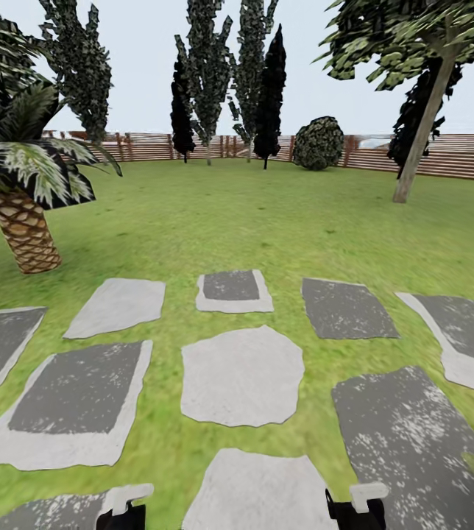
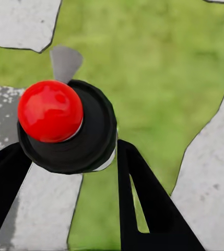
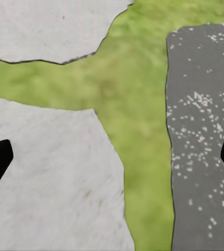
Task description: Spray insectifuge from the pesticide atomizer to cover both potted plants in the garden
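While over grass, right gripper (image 3: 112, 157) agape.

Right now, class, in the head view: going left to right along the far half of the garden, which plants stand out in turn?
Palm tree → tall dark cypress trees → round bush by the wooden fence → leaning tree.

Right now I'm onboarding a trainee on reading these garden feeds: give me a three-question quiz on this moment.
1. True or false: the right gripper has its fingers spread wide over bare ground.
2. The left gripper has between its fingers: A) a white spray nozzle B) a black round object with a red ball C) a leaf.
3. Fill in: the palm tree stands on the head view's ____ side.

Key: 1 true; 2 B; 3 left.
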Controlling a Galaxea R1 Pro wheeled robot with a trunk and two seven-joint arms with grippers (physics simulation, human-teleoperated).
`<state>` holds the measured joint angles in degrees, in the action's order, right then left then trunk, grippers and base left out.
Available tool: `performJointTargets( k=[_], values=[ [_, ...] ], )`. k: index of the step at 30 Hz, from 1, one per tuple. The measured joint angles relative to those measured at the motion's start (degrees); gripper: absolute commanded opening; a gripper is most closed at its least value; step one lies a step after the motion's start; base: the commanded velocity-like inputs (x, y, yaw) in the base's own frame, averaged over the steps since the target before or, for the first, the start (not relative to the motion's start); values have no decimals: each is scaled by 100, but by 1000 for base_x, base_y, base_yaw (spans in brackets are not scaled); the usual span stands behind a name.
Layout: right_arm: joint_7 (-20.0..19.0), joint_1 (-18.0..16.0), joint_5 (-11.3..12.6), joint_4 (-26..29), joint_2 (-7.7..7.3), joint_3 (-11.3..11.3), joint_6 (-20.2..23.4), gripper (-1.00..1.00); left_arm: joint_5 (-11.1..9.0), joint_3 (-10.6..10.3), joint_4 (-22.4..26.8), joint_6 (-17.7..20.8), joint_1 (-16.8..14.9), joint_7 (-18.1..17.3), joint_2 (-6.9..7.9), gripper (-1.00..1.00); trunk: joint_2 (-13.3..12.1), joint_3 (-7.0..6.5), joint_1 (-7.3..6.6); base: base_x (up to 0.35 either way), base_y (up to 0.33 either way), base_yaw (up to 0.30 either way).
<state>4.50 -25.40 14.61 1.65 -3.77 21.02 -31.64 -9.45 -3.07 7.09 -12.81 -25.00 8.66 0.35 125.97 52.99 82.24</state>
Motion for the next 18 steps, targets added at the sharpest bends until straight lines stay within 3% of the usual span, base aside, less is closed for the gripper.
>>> performJointTargets(
  k=[18],
  values=[
    [0, 0, 0, 0, 0, 1, -5, 100, 0, 1, 0, 0, 0, 0, 1, -100, 0, 0, 0, 0, 0, 280]
  ],
)
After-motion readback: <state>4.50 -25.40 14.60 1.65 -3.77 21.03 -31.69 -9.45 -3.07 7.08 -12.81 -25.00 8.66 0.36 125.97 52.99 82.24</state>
